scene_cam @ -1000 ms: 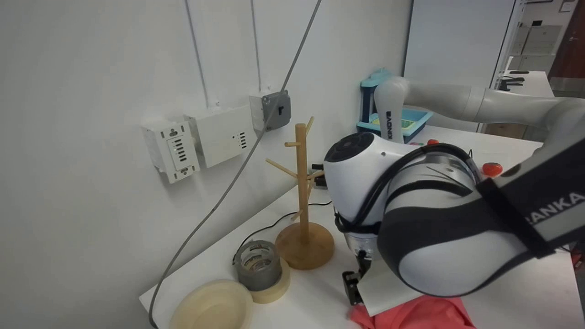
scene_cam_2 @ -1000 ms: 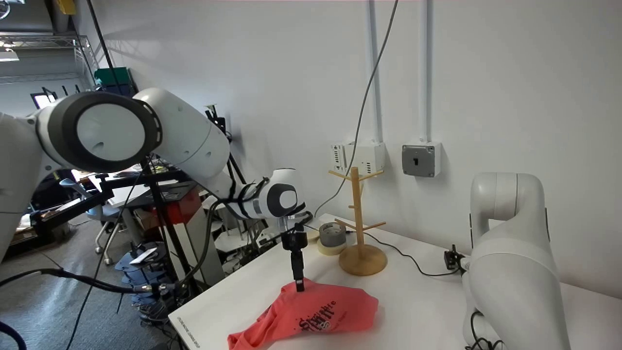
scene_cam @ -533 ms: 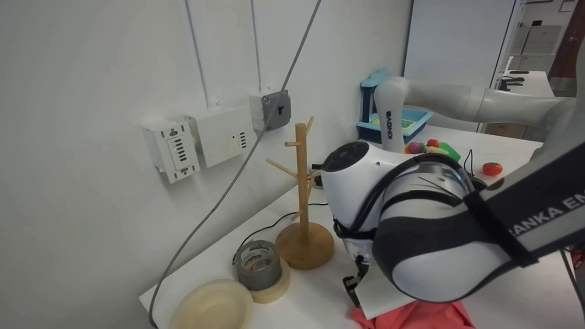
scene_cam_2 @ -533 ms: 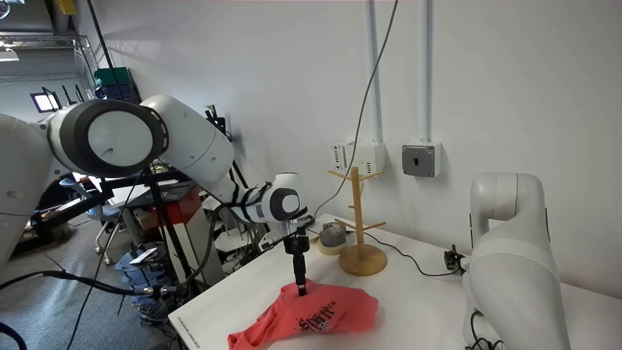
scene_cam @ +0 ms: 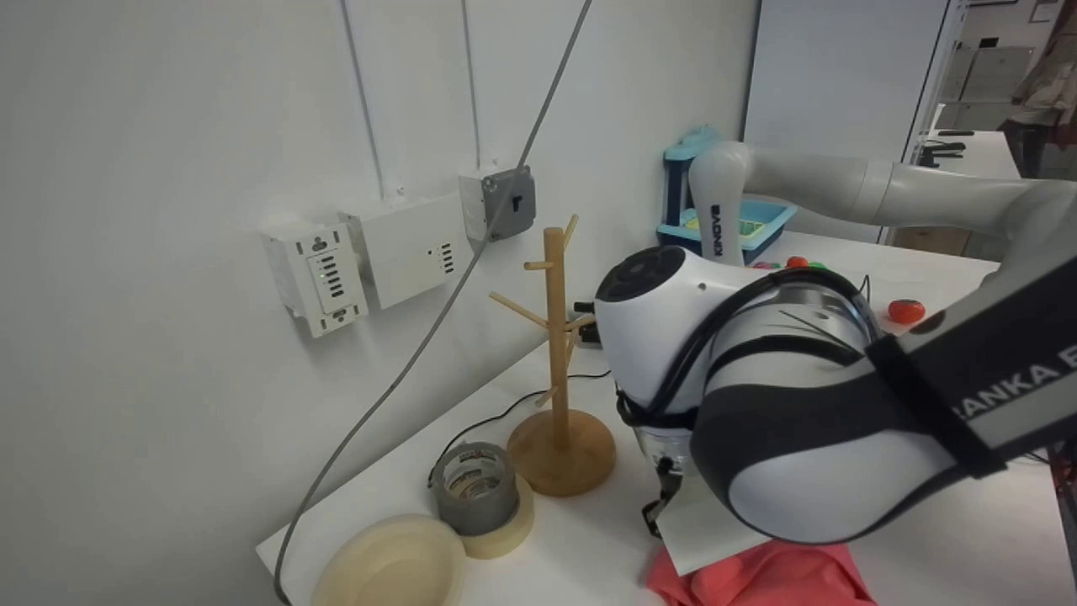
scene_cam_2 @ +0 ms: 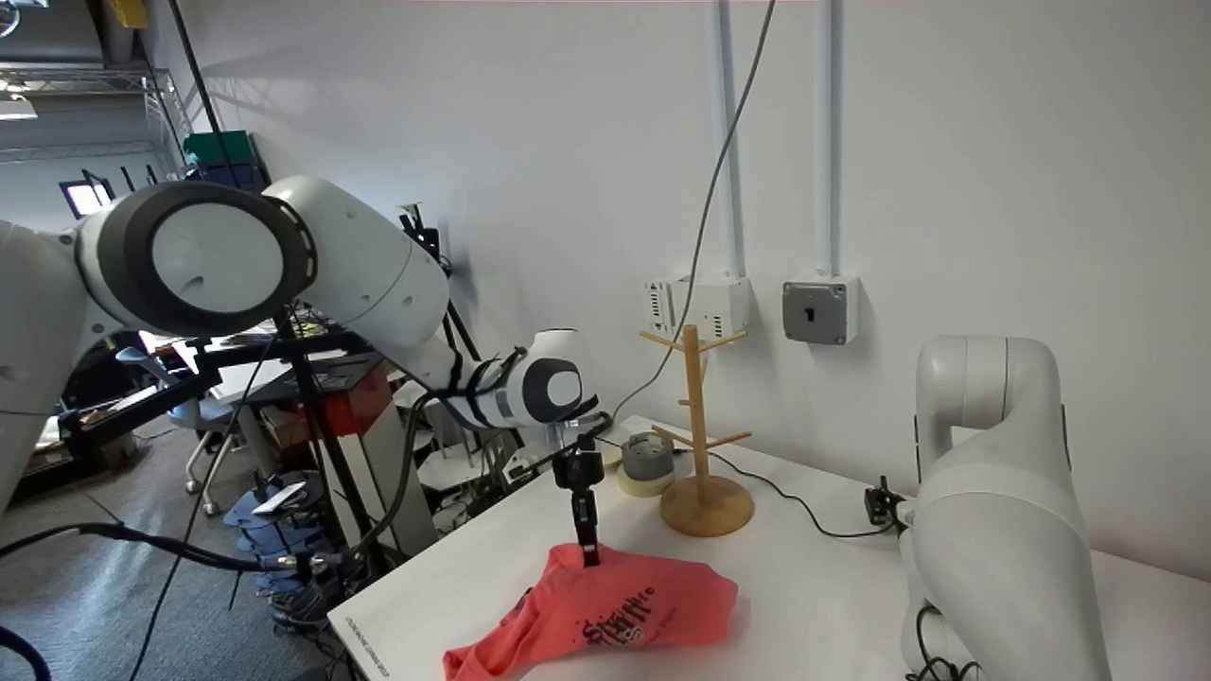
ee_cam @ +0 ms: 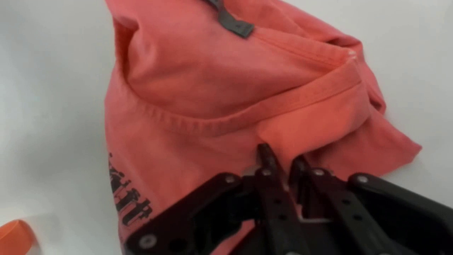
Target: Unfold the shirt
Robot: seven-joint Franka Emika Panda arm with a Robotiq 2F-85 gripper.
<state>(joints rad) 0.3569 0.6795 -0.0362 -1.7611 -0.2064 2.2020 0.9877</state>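
Coral fabric of the shirt [ee_cam: 212, 85] was pinched in the gripper [ee_cam: 281, 155], whose black jaws stood nearly together on a fold just beside the collar [ee_cam: 219, 128]. Past the collar, in the wrist view, a dark tag [ee_cam: 236, 26] lay against the shirt. It all lay crumpled on the white table [scene_cam_2: 823, 605], beneath the gripper, which pointed down; in an exterior view dark lettering [scene_cam_2: 620, 619] ran across the front. At the edge of the wrist view an orange thing [ee_cam: 16, 237] showed, too cut off to name, apart from the shirt. The Franka arm [scene_cam_2: 364, 260] hung over the table. Beyond the shirt, a pegged wooden stand [scene_cam: 556, 362] rose upright, and just beside it a grey tape roll [scene_cam: 478, 509] sat on top of a tan roll [scene_cam: 506, 541]. A pale bowl [scene_cam: 391, 564] lay near the rolls. Farther off were a red round object [scene_cam: 906, 312], a blue tub [scene_cam: 777, 222] and a Kinova arm [scene_cam: 833, 185].
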